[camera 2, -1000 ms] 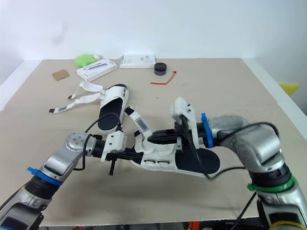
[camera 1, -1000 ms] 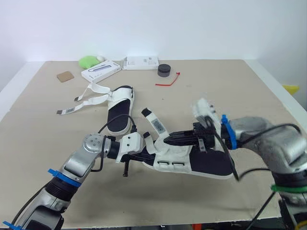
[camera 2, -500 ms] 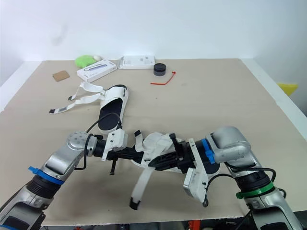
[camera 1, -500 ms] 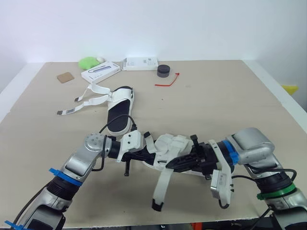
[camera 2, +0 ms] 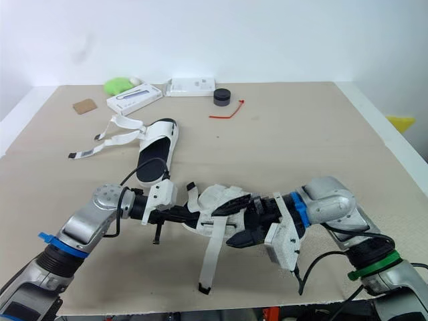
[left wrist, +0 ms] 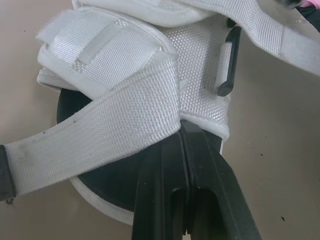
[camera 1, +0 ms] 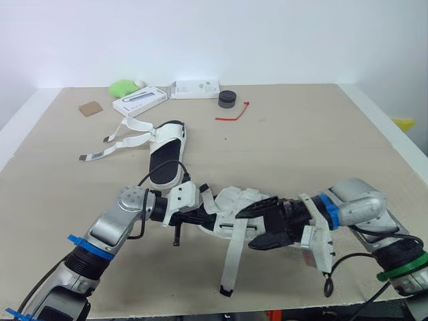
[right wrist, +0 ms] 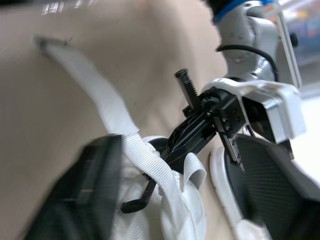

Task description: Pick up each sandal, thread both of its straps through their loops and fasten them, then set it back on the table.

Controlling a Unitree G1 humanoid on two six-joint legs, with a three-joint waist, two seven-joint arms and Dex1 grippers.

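Note:
The near sandal (camera 1: 249, 199), white with a dark footbed, lies close to the table's front edge. My left gripper (camera 1: 200, 215) is shut on its left side; in the left wrist view the fingers (left wrist: 165, 190) pinch the edge of the white upper at a folded strap. One long white strap (camera 1: 231, 261) trails from the sandal toward the front edge. My right gripper (camera 1: 262, 224) stands open just right of that strap, its jaws wide apart with nothing pinched. The second sandal (camera 1: 167, 155) lies farther back, its loose straps (camera 1: 124, 140) spread to the left.
At the back of the table (camera 1: 301, 140) lie two white boxes (camera 1: 140, 100), a green object (camera 1: 122, 86), a black round cap (camera 1: 228, 99), a red tie (camera 1: 234, 112) and a brown card (camera 1: 89, 107).
My right gripper swung from above the sandal down toward the front edge, drawing the long strap out, then opened and let it go. The left gripper kept its hold.

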